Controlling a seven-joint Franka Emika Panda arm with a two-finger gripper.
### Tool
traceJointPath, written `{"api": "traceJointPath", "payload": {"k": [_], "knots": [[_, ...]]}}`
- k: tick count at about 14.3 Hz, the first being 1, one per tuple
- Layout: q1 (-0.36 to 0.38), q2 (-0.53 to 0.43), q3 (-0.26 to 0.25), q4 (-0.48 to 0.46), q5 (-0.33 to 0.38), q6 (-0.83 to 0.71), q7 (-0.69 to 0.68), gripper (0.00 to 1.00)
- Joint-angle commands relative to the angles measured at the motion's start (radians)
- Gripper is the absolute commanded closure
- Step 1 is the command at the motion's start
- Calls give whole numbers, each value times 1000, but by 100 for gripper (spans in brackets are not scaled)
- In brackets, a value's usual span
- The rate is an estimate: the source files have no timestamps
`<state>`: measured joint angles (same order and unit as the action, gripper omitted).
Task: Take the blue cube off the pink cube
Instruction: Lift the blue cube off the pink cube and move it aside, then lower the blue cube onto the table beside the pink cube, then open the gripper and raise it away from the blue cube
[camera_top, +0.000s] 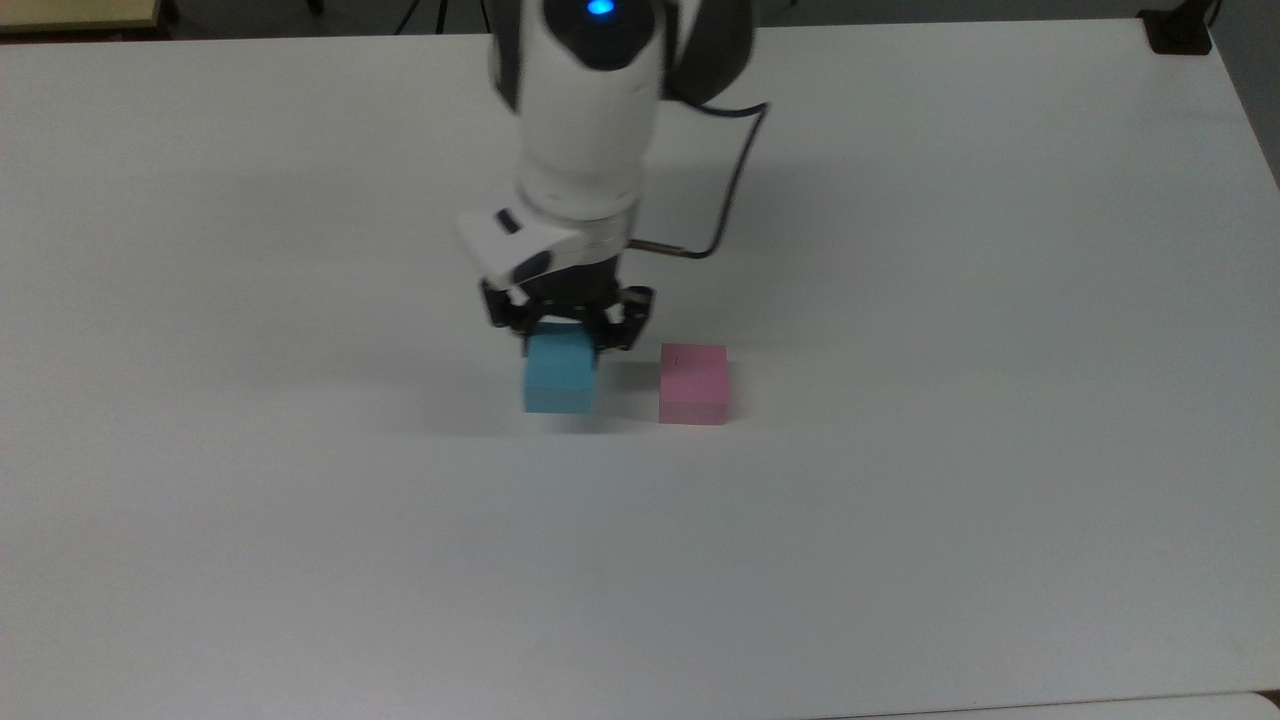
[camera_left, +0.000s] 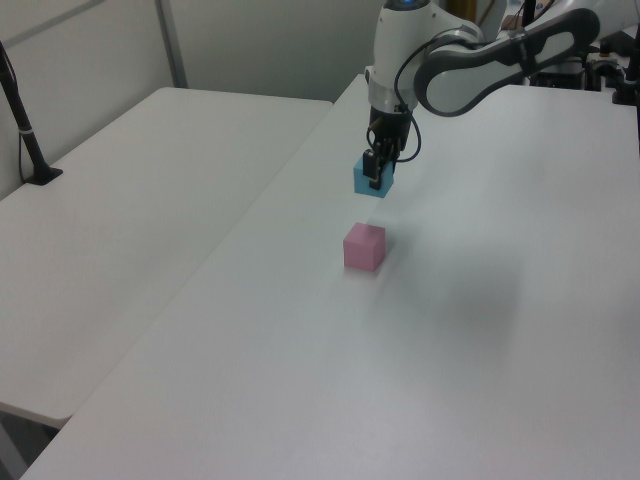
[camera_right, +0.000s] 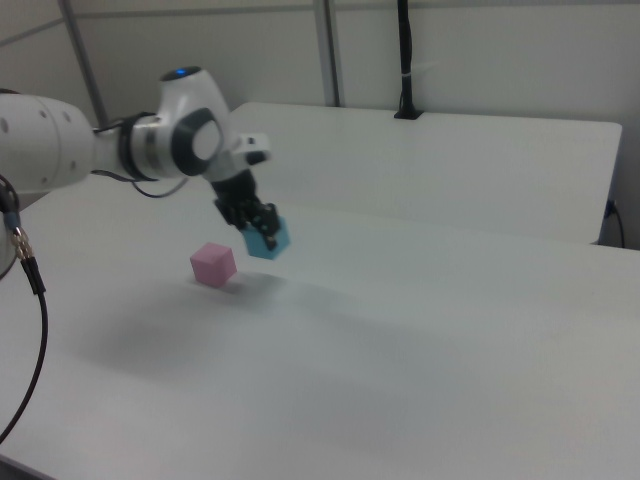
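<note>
I see the blue cube (camera_top: 560, 373) clamped between the gripper's (camera_top: 566, 335) black fingers, lifted clear of the white table (camera_top: 300, 500). It hangs beside the pink cube (camera_top: 693, 384), on the top view's left, not touching it. The pink cube sits alone on the table.

Blue cube (camera_top: 560, 373) sits in the claw (camera_top: 565, 335), just to the top view's left of the pink cube (camera_top: 693, 384) on the counter (camera_top: 300, 520).

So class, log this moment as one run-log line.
tool: shut on blue cube | blue cube: lifted, off pink cube | pink cube: alone on table
</note>
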<state>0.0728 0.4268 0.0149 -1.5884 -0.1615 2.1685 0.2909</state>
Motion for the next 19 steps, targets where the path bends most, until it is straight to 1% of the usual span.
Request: {"api": "traceJointPath", "payload": {"k": [1, 2, 3, 4, 6, 8, 9, 11, 12, 13, 15, 18, 19], "knots": [[-91, 33, 0, -15, -15, -3, -128, 42], [-109, 52, 2, -13, -16, 8, -147, 25], [-123, 56, 1, -19, -16, 11, -150, 14], [-133, 76, 0, -21, -19, 11, -150, 11], [-137, 89, 2, -18, -36, 13, -148, 0], [-131, 60, 2, -12, -29, 5, -141, 0], [-122, 28, 8, -11, -23, -1, -139, 0], [-79, -32, 11, -11, -18, -50, -131, 0], [-42, -78, 11, -11, -16, -97, -96, 0], [-21, -117, 11, -11, -16, -145, -34, 0], [-4, -161, 13, -13, -6, -205, -9, 0], [33, -227, 2, -13, 80, -321, -15, 0], [33, -240, 2, -13, 91, -350, -15, 0]]}}
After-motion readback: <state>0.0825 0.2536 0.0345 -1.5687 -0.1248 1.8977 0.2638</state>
